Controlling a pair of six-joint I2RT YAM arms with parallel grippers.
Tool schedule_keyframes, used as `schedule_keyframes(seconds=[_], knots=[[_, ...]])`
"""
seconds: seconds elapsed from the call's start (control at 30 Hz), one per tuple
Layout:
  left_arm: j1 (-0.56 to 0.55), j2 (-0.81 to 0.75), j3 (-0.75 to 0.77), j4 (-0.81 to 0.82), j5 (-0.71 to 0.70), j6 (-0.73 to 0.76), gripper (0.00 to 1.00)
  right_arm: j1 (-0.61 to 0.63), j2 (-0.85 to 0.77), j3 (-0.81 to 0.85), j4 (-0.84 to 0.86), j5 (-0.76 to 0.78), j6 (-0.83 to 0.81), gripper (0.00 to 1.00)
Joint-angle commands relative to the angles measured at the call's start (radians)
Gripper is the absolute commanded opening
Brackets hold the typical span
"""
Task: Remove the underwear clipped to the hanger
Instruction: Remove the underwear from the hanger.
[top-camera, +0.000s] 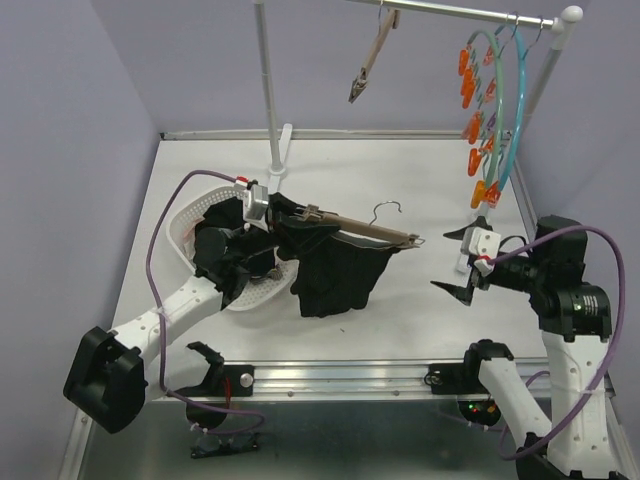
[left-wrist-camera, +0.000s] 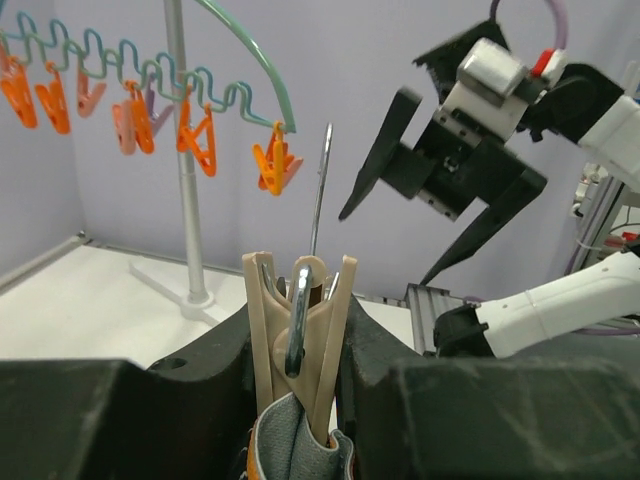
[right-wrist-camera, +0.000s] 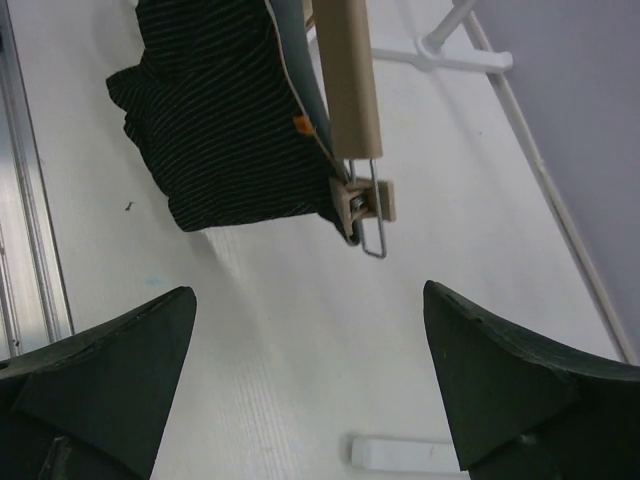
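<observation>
A beige wooden hanger is held slanted above the table's middle. Black pinstriped underwear hangs from its clips in the air above the table. My left gripper is shut on the hanger's left clip; a grey waistband sits in that clip. My right gripper is open and empty, a little right of the hanger's right clip. In the right wrist view, the gripper is above bare table, with the underwear and hanger bar beyond the fingers.
A white mesh basket at the left holds black garments. A clothes rail spans the back; its stand rises behind the hanger. A teal round hanger with orange pegs and another beige hanger hang there.
</observation>
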Motion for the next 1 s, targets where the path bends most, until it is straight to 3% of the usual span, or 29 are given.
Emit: schedule_keyframes(seconds=[0.0,0.4,0.8,0.97], knots=[[-0.051,-0.003,-0.015,0.059,-0.02,0.017,0.0,-0.007,0.002,0.088,-0.136,-0.053,-0.059,1.0],[-0.093,-0.001,-0.044,0.058,0.002,0.039,0.0,-0.007,0.008,-0.118,-0.092,-0.161,-0.086,1.0],[-0.111,0.017,-0.027,0.058,0.073,0.024,0.0,-0.007,0.039,-0.148,-0.018,-0.182,-0.063,0.99],[-0.119,0.022,-0.018,0.058,0.083,0.021,0.0,-0.007,0.047,-0.176,0.007,-0.214,-0.057,0.95]])
